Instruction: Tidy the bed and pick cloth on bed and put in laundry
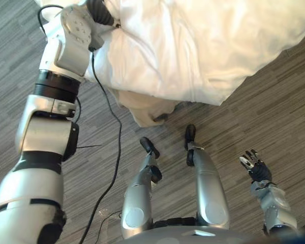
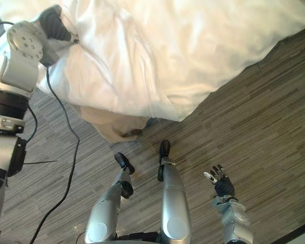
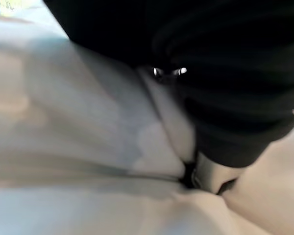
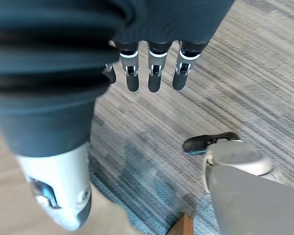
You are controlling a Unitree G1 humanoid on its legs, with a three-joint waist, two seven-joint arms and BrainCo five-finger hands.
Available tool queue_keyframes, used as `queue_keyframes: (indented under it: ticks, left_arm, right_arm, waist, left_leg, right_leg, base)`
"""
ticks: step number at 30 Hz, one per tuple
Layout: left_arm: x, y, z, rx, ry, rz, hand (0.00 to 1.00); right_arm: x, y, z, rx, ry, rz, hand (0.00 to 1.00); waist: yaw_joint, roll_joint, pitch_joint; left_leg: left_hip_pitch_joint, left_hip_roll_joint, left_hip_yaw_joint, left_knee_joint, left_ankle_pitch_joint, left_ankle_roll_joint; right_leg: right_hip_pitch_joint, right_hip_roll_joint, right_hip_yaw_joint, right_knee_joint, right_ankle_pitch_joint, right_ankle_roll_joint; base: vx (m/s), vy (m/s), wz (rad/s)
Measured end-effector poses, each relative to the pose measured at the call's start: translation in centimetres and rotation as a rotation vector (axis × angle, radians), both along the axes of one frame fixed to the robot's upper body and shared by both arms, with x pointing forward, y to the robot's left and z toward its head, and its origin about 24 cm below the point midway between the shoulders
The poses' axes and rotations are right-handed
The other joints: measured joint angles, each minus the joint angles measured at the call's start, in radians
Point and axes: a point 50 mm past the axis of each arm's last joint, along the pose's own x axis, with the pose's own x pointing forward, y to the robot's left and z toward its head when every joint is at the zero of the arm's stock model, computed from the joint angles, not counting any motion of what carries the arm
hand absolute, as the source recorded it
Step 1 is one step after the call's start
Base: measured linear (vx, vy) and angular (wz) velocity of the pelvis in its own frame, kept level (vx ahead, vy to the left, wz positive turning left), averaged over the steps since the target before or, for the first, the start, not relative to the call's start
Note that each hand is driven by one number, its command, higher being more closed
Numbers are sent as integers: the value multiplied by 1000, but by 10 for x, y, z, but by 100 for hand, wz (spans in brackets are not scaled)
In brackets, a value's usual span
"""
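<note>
Grey floor, white duvet, left hand against it

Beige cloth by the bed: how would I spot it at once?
Start at the big white duvet on the bed. Follow its near edge down to the grey floor; the beige cloth hangs out beneath it, the only tan patch against white.

We are hanging our right hand over open floor, well apart from the white duvet, which is drooping toward the floor and pressing close around our left hand.
</note>
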Motion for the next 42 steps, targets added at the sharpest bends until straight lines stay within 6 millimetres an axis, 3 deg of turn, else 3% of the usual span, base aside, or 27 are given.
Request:
queue_keyframes:
  ticks: [4, 6, 7, 10, 15, 18, 19, 21, 25, 29, 32, 36, 42]
  left_arm:
    - [0, -7, -16, 7, 77, -130, 100]
    - [-7, -2, -44, 6, 184, -216, 100]
    - [-8, -1, -47, 8, 197, -225, 100]
    - [-21, 9, -79, 20, 315, -306, 100]
    - [-54, 22, -132, -61, 466, -426, 100]
    - [-71, 28, -147, -94, 514, -464, 100]
    - [-80, 32, -157, -110, 547, -470, 0]
    - [-95, 38, -174, -146, 602, -472, 0]
    - [-126, 50, -226, -266, 732, -428, 0]
    - [-154, 42, -272, -389, 792, -412, 0]
    - [-163, 36, -299, -403, 790, -362, 0]
    - [-181, 28, -351, -427, 786, -180, 0]
    - [-196, 21, -392, -438, 765, -4, 0]
  right_arm:
    - [-1, -4, 3, -26, 1, 1, 0]
    - [-3, -4, 0, -45, 36, 15, 0]
    - [-3, -4, -1, -47, 42, 16, 0]
    - [-13, -11, -12, -44, 120, 1, 0]
    - [-40, -26, -35, -56, 303, -32, 0]
    - [-51, -25, -46, -32, 368, -54, 0]
    - [-57, -23, -51, -20, 399, -70, 0]
    - [-63, -18, -59, -3, 437, -90, 0]
    - [-77, -1, -75, 45, 524, -120, 0]
    - [-88, 10, -85, 60, 599, -133, 0]
    - [-92, 17, -90, 84, 616, -140, 0]
    - [-108, 35, -100, 175, 645, -170, 0]
    - [-112, 55, -107, 280, 663, -224, 0]
  waist:
    - [-3, 1, 0]
    - [-1, 10, -5]
    - [-1, 12, -6]
    - [-7, 42, -23]
    - [-20, 126, -78]
    - [-19, 143, -93]
    - [-14, 149, -118]
    - [-10, 156, -167]
    - [3, 142, -236]
    - [33, 116, -282]
    - [40, 94, -306]
    - [46, 58, -345]
    - [47, 46, -361]
  left_leg:
    - [37, -5, 16, 6, -1, 2]
    - [82, -8, 15, 5, 0, 4]
    - [87, -9, 15, 5, 1, 4]
    - [117, -11, 3, 4, 4, 9]
    - [165, -21, -87, -28, 16, 25]
    - [198, -22, -129, -33, 16, 25]
    - [211, -23, -142, -44, 16, 25]
    - [222, -25, -166, -65, 16, 26]
    - [266, -25, -210, -82, 16, 25]
    - [291, -24, -252, -92, 15, 24]
    - [308, -22, -264, -92, 10, 19]
    - [356, -15, -264, -95, -4, 3]
    - [396, -14, -260, -99, -15, -9]
  right_leg:
    - [50, -8, 0, -16, -4, 13]
    - [95, -10, -1, -23, -7, 18]
    - [101, -11, -2, -24, -8, 21]
    - [156, -12, -26, -55, -8, 26]
    - [271, -1, -86, -145, 7, 48]
    - [335, 6, -114, -180, 11, 54]
    - [356, 11, -122, -199, 15, 59]
    - [382, 17, -141, -229, 22, 65]
    - [473, 31, -184, -298, 40, 69]
    - [539, 43, -226, -353, 51, 71]
    - [572, 49, -240, -373, 52, 73]
    - [630, 61, -249, -404, 50, 74]
    - [670, 60, -250, -406, 36, 82]
  base:
    - [82, 3, 9]
    - [114, -32, -5]
    - [89, -37, 0]
    - [82, -30, 12]
    - [77, 13, 26]
    - [46, 20, 31]
    - [45, 30, 22]
    - [54, 38, 22]
    - [56, 15, 25]
    - [30, -7, 25]
    - [38, -16, 12]
    - [62, -43, -3]
    - [42, -18, -3]
